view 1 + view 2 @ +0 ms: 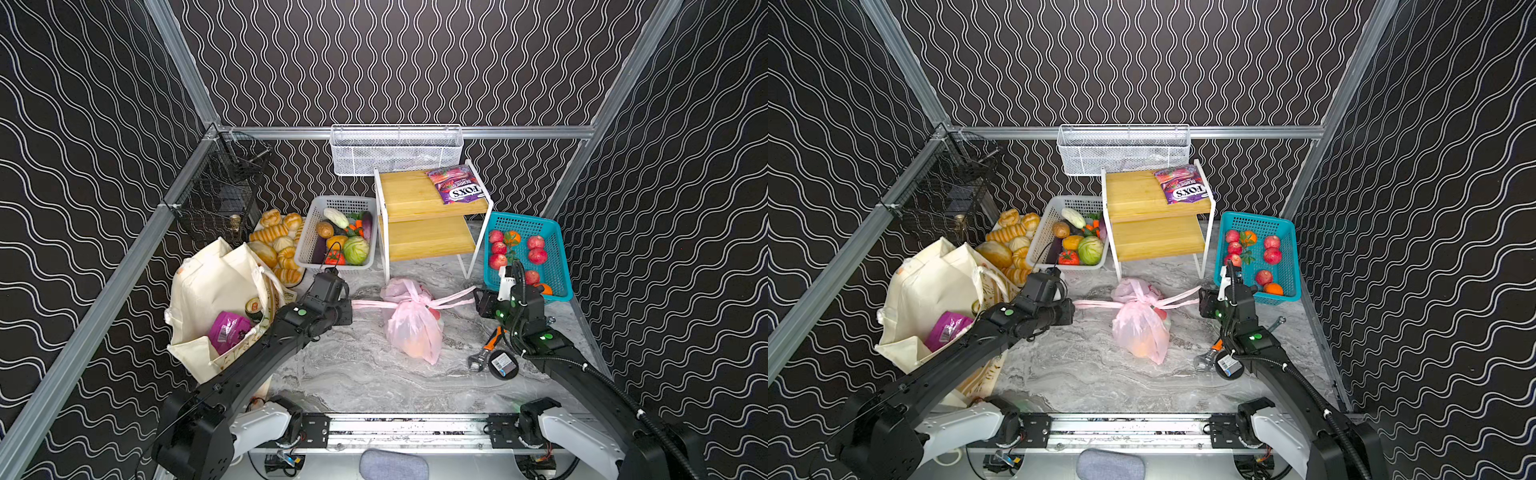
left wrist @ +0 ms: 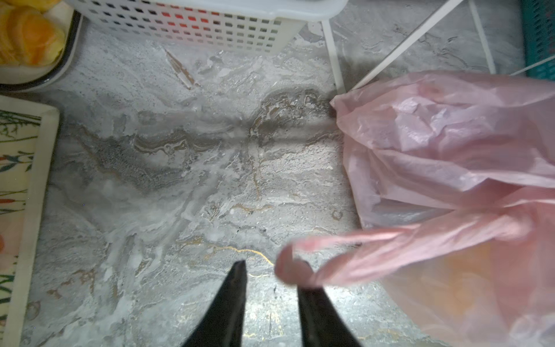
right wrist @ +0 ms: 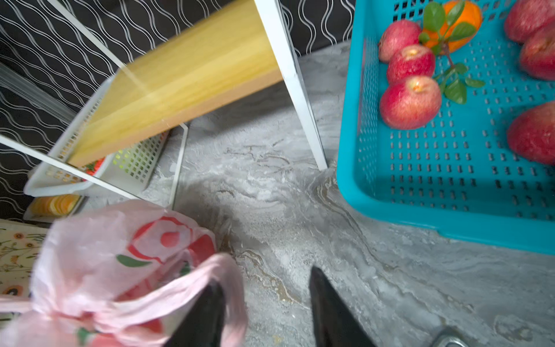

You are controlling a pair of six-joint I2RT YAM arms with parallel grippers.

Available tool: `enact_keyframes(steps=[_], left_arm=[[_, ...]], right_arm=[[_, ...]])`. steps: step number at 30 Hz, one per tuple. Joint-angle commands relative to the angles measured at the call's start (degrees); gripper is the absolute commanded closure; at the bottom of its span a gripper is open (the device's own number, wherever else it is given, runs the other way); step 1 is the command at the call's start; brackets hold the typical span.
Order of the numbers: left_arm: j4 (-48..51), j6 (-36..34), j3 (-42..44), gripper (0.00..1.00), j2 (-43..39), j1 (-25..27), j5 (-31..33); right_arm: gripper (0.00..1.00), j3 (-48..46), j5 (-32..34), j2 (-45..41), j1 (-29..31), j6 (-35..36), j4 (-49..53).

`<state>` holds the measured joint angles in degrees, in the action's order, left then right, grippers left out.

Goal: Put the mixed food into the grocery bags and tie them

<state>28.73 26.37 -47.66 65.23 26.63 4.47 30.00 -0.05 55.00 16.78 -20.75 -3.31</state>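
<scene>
light: bright, even | shadows: soft | wrist views: blurred

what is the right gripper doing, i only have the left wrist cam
Observer: The right gripper is open, with the other handle of the pink bag looped over one finger.
Operator: is the bag knotted yet
Observer: In both top views the handles look cinched into a knot at the bag's neck.
Operator: any food left out
Observer: A FOX'S candy bag lies on the top tier of the wooden shelf.
</scene>
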Motion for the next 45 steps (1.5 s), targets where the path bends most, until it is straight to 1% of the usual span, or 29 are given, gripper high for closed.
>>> enact_keyframes(steps=[1,5,8,11,13,15,18,20,22,23,24,25,28,32,34,37,38,40,41,44,45], left_arm=[[0.95,-1.83,-2.04,0.49,-1.08,-0.1,-2.5],[0.76,-1.7,-3.51,0.38,-2.59,-0.17,-3.7],[0.15,-0.79,-3.93,0.35,-2.74,-0.11,-6.32],[-2.45,1.25,-3.54,0.33,-2.16,-0.14,-11.07],[-4.59,3.63,-2.72,0.32,-1.46,-0.15,-12.53],[-5.14,6.25,-1.55,0.29,0.08,-0.11,-11.61],[-1.88,8.52,-1.36,0.25,3.16,-0.1,-7.68],[-1.93,9.48,0.0,0.23,4.07,-0.18,-6.73],[-4.04,9.76,1.51,0.23,4.46,-0.2,-7.14],[-5.5,10.15,2.09,0.24,4.63,-0.18,-7.57],[-7.02,10.26,2.6,0.25,4.85,-0.2,-8.37],[-8.87,10.57,3.26,0.28,5.26,-0.24,-9.15],[-13.64,11.25,4.22,0.33,6.54,-0.29,-10.93],[-17.83,11.72,4.08,0.32,7.48,-0.39,-12.31],[-18.67,12.36,3.83,0.33,7.56,-0.36,-11.69],[-18.17,13.01,3.23,0.41,7.58,-0.47,-9.7],[-17.24,13.42,2.85,0.41,7.41,-0.58,-8.69],[-17.24,13.61,3.11,0.42,6.51,-0.61,-7.59],[-17.8,13.79,3.56,0.45,5.96,-0.68,-7.43],[-20.64,15.12,5.42,0.63,4.65,-1.1,-7.49],[-21.14,15.95,5.73,0.65,4.55,-1.44,-7.75]], right_arm=[[0.47,0.1,-1.4,-2.52,-0.05,-2.66,-3.45],[0.39,0.72,-0.83,-4.38,-0.08,-3.4,-2.99],[0.35,3.59,0.71,-3.22,-0.03,-4.72,2.61],[0.34,4.37,-1.8,-1.37,-0.03,-6.21,2.64],[0.33,4.68,-3.36,0.61,-0.1,-8.41,2.95],[0.32,5.07,-4.83,3.15,-0.09,-10.75,3.62],[0.29,5.94,-5.87,6.48,-0.12,-12.17,5.83],[0.29,5.71,-6.12,7.97,-0.16,-12.51,6.03],[0.31,5.01,-7.19,8.91,-0.16,-12.33,4.92],[0.32,4.9,-7.71,9.27,-0.16,-12.08,4.61],[0.36,4.89,-7.85,9.53,-0.13,-12.09,4.41],[0.42,4.71,-8.24,9.95,-0.14,-11.9,3.95],[0.55,5.04,-8.06,10.95,-0.16,-11.6,3.35],[0.7,6.1,-8.12,12.44,-0.12,-10.95,3.31],[0.78,6.47,-8.29,12.92,-0.16,-10.89,3.23],[0.87,6.6,-8.34,13.37,-0.16,-10.8,3.0],[0.88,6.7,-8.06,13.31,-0.11,-10.85,3.18],[0.96,6.48,-7.74,12.96,-0.13,-10.51,2.82],[0.97,5.93,-7.52,12.65,-0.14,-10.44,2.26],[0.98,4.99,-6.65,11.89,-0.16,-10.14,1.29],[0.98,4.9,-6.54,11.75,-0.16,-10.1,1.13]])
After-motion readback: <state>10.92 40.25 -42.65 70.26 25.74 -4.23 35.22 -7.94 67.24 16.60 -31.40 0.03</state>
